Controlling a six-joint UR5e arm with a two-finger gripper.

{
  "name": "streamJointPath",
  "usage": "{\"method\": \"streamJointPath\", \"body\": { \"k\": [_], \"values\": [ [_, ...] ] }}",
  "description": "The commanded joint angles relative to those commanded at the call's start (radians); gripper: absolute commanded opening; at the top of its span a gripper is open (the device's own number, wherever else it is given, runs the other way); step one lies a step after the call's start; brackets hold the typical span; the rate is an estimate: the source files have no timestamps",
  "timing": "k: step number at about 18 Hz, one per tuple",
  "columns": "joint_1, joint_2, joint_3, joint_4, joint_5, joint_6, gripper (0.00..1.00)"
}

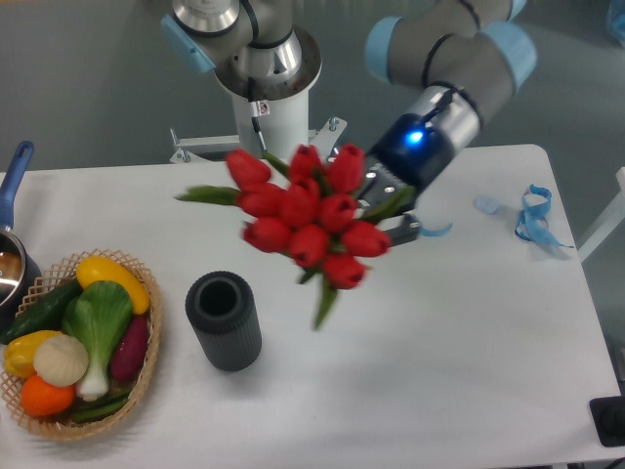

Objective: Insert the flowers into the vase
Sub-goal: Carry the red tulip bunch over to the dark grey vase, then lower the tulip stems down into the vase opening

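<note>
You had the flowers [311, 227] held off the table, heads toward the camera and stems running back to the gripper [395, 210], whose fingers were hidden behind the blooms, so I could not tell how they were closed (presumably on the stems). The bunch hung up and to the right of the vase [224, 319], which stood upright, mouth open. The wicker basket [145, 369] of vegetables sat just left of the vase; a blue ribbon [532, 217] lay well apart. Nothing blocked the mouth.

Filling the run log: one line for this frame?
gripper: shut on red tulip bunch | bunch: airborne, right of ribbed dark grey vase | vase: upright, empty
</note>
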Motion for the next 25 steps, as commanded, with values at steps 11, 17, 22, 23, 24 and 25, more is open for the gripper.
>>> {"method": "streamJointPath", "body": {
  "k": [11, 17, 22, 23, 24, 25],
  "values": [
    [-0.1, 0.011, -0.048, 0.003, -0.002, 0.002, 0.15],
    [-0.104, -0.003, -0.055, 0.005, 0.0, 0.006, 0.15],
    [-0.104, -0.04, -0.055, 0.006, 0.002, 0.023, 0.15],
    [-0.104, -0.046, -0.057, 0.006, 0.002, 0.029, 0.15],
    [-0.106, -0.055, -0.06, 0.006, 0.003, 0.043, 0.15],
    [-0.106, -0.06, -0.069, 0.006, 0.005, 0.06, 0.15]
  ]
}}
